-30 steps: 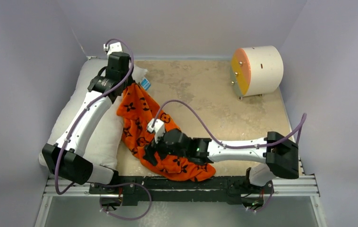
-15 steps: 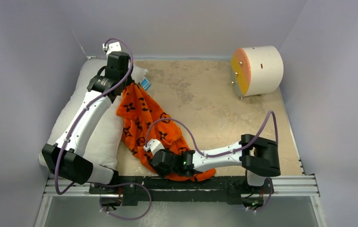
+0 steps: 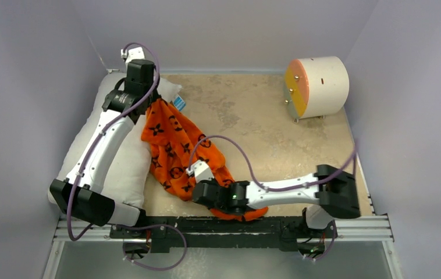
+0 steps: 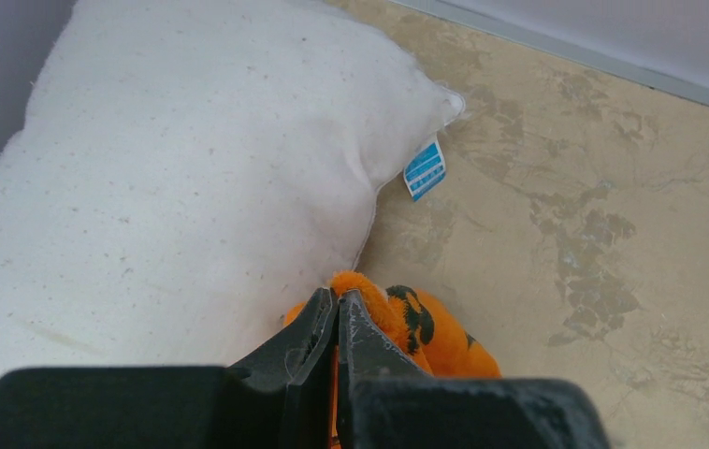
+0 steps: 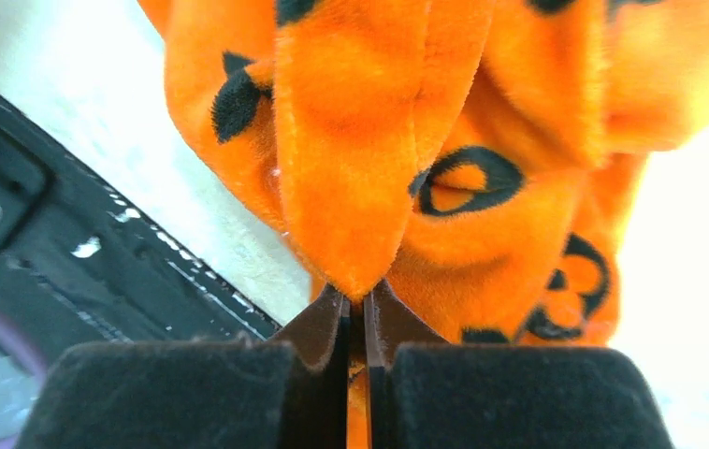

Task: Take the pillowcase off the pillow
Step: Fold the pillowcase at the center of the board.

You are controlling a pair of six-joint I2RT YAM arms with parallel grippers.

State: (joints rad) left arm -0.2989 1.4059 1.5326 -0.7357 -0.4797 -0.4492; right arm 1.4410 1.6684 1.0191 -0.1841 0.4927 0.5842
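Top external: soft orange black-monogrammed fabric pillowcase [image 3: 174, 145] is clamped by left gripper [image 4: 337, 313] and right gripper [image 5: 358, 301], beside plump white pillow [image 3: 128, 165].

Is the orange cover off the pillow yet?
Nearly finished. Done: the pillow looks bare white, with the pillowcase held up beside it. In hand: the left gripper and right gripper each pinch a fold of it. Left: probably pull it clear and let go.
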